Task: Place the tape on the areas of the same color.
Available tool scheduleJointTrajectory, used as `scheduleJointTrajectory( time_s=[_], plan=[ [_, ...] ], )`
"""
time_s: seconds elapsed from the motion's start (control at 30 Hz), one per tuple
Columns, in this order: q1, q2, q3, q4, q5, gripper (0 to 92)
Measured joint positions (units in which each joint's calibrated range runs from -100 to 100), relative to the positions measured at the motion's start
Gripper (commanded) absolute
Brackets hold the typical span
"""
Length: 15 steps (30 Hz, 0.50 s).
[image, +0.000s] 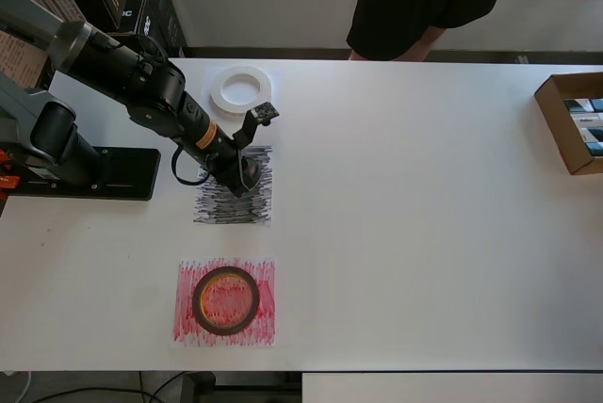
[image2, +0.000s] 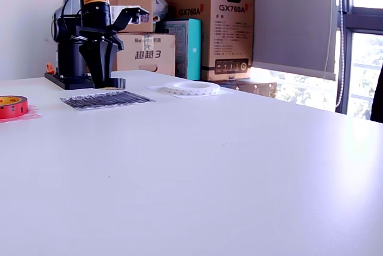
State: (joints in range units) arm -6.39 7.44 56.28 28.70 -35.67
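- Your pincer [image: 247, 177] stands straight down on the black sheet [image: 235, 188], directly over its far part.
- The black roll [image2: 114, 82] sits between its fingers; I cannot tell whether they grip it.

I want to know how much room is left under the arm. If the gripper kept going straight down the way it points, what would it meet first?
The gripper points straight down at the black scribbled sheet. A dark flat shape at its tips, probably the black tape roll, still appears to hang a little above the sheet, so a little travel seems left.
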Motion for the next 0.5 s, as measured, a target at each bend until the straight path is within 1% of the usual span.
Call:
scheduleJointTrajectory(
  time_s=[0.2,0.27,0.3,0.43,0.5],
  plan=[
    [0.0,0.0,0.0,0.0,-0.1,0.7],
    [0.0,0.0,0.0,0.0,-0.1,3.7],
    [0.0,0.0,0.0,0.0,-0.1,7.3],
    [0.0,0.0,0.0,0.0,-0.1,26.9],
    [0.0,0.0,0.0,0.0,-0.1,34.8]
  ],
)
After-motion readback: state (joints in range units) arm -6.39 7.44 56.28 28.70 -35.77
